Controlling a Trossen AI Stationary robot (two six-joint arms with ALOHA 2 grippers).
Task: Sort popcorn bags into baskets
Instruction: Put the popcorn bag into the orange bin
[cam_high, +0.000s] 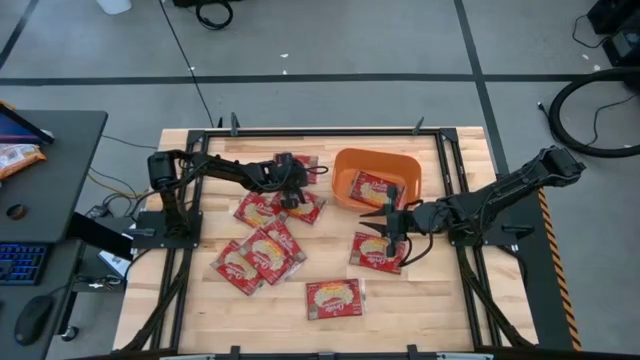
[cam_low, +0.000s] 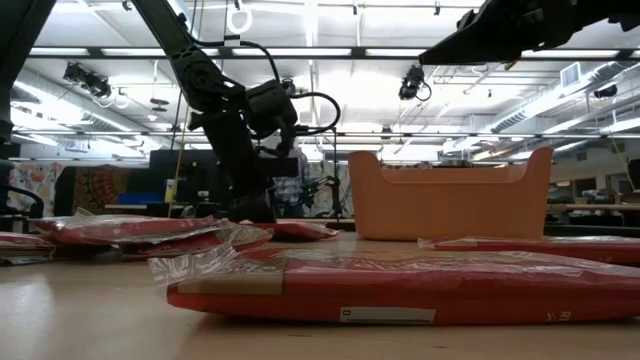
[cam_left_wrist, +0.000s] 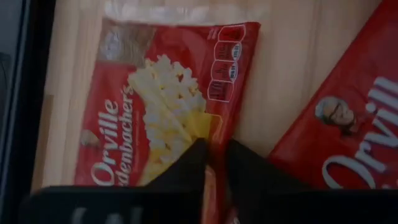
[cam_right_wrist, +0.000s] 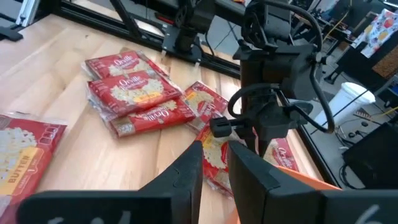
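Several red popcorn bags lie flat on the wooden table: a cluster (cam_high: 260, 250) toward the near left, one (cam_high: 334, 298) near the front, one (cam_high: 378, 250) below my right gripper. Another bag (cam_high: 375, 187) lies inside the orange basket (cam_high: 345, 160), which stands at the far middle (cam_low: 450, 195). My left gripper (cam_high: 290, 195) is low among the far bags and shut on one (cam_left_wrist: 155, 106). My right gripper (cam_high: 378, 225) hovers beside the basket, slightly open and empty (cam_right_wrist: 214, 152), facing the left arm (cam_right_wrist: 273, 93). My left gripper pinches a popcorn bag's long side edge (cam_left_wrist: 211, 177) between its two fingers, coming from above and pointing down. A thin strip of the red edge shows between the fingertips. The rest of the bag lies flat on the wood, as far as the wrist view shows.
A second bag (cam_left_wrist: 348, 124) lies close beside the held one. A black metal frame (cam_high: 300, 130) borders the table. A desk with a keyboard and an orange-and-white packet (cam_high: 15, 158) stands off the left edge. Bare wood (cam_high: 430, 290) shows near the right front.
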